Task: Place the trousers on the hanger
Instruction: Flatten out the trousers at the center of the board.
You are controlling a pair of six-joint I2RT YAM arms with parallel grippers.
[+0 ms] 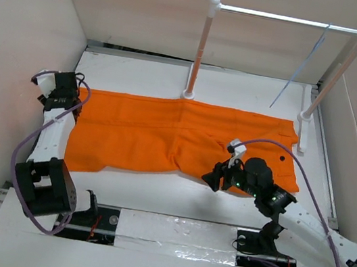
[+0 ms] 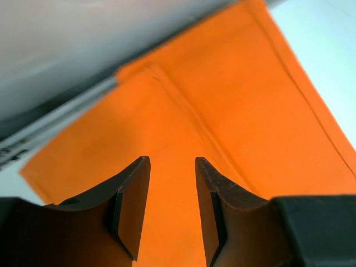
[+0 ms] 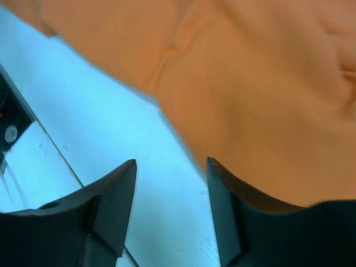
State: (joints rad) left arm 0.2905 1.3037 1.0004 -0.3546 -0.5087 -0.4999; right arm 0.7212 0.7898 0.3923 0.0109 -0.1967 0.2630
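The orange trousers (image 1: 164, 134) lie flat across the white table, legs to the left and waist with a dark button (image 1: 280, 159) to the right. The thin pale hanger (image 1: 300, 70) hangs from the white rack rod at the back right. My left gripper (image 1: 74, 104) is open over the leg ends; the left wrist view shows its gripper (image 2: 172, 183) empty above orange cloth (image 2: 222, 111). My right gripper (image 1: 215, 179) is open at the near edge of the trousers; the right wrist view shows its gripper (image 3: 171, 189) over bare table beside the cloth edge (image 3: 250, 83).
A white rack with two posts (image 1: 198, 48) and a top rod (image 1: 290, 19) stands at the back. Beige walls close in left, back and right. A slot with tape and cables runs along the near table edge (image 1: 169, 231).
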